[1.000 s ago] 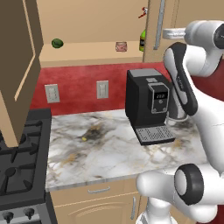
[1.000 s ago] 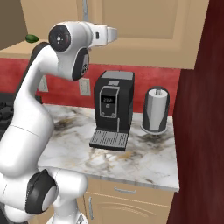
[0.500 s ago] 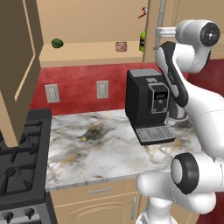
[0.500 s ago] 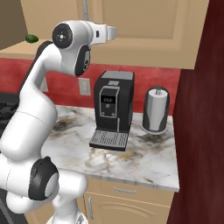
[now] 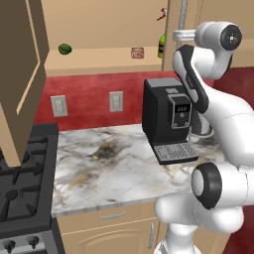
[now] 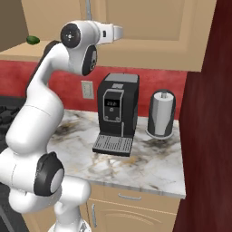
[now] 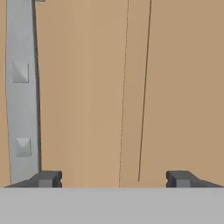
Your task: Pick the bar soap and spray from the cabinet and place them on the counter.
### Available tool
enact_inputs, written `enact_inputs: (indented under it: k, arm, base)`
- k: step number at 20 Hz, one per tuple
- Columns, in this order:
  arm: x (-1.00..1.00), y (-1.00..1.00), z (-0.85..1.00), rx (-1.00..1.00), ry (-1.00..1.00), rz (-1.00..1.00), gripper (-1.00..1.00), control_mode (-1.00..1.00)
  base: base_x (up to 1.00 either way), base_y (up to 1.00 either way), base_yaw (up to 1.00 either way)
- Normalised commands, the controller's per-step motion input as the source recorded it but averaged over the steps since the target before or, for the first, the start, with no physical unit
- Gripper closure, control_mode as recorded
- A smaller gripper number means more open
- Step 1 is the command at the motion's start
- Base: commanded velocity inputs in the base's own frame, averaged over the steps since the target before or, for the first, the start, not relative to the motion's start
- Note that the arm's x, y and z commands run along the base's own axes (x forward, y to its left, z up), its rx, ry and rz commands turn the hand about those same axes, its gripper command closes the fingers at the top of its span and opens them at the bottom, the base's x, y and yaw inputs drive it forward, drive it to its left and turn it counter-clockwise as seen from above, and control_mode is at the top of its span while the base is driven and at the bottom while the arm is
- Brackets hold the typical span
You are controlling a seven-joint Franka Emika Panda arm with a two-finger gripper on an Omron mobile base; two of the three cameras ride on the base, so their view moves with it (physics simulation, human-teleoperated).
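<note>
The end effector [image 7: 113,178] is spread wide with nothing gripped, its tips seen right up against a tan cabinet door [image 7: 131,87], beside the metal bar handle [image 7: 22,96]. The spray [image 5: 161,45] is stood upright on the cabinet [image 5: 99,30] shelf, long axis vertical, red nozzle pointed left. The soap [image 5: 137,52] is laid flat just left of it. The counter [image 5: 109,168] is down below.

One bar soap [image 5: 137,52], one spray [image 5: 161,46], one green ball [image 5: 64,48], one coffee machine [image 5: 166,119], two wall outlets [image 5: 59,105], one paper towel roll on a holder.
</note>
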Motion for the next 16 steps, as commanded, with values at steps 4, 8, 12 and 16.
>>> enact_inputs:
  k: [4, 8, 12, 16]
  arm:
    - [0.41, 0.14, -0.06, 0.02, 0.00, -0.01, -1.00, -1.00]
    - [-0.03, 0.03, 0.02, 0.02, 0.03, 0.00, -1.00, -1.00]
    - [-0.04, 0.33, 0.00, 0.00, 0.01, 0.00, -1.00, -1.00]
    - [0.00, 0.38, 0.00, 0.00, 0.00, 0.00, -1.00, -1.00]
  base:
    - [0.00, 0.00, 0.00]
    - [0.00, 0.00, 0.00]
    - [0.00, 0.00, 0.00]
    - [0.00, 0.00, 0.00]
